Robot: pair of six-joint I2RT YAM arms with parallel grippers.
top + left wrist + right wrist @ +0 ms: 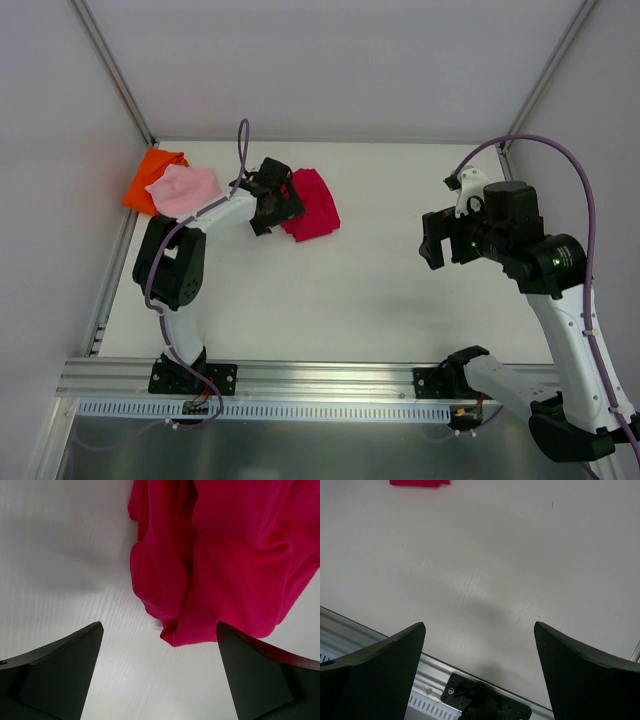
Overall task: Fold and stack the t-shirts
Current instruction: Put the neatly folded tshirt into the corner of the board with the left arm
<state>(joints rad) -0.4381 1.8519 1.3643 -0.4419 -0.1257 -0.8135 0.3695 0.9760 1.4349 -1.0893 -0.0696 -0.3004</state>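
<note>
Across the white desk (380,290), seen from above, two arms stand: the left arm (175,265) reaches to the upper left and the right arm (545,265) is raised at the right. Three t-shirts lie on the desk: one crimson shirt (312,205) at upper centre, and one pink shirt (185,190) lying partly on one orange shirt (152,175) in the upper left corner.

Pink and orange appear only in the top view. The left wrist view shows the crimson shirt (225,555) large, while the right wrist view shows only a thin strip (419,482) of it at the top edge.

The left jaws are wide apart and hold nothing, close to the crimson shirt. The right jaws are also wide apart and empty, over bare desk.
</note>
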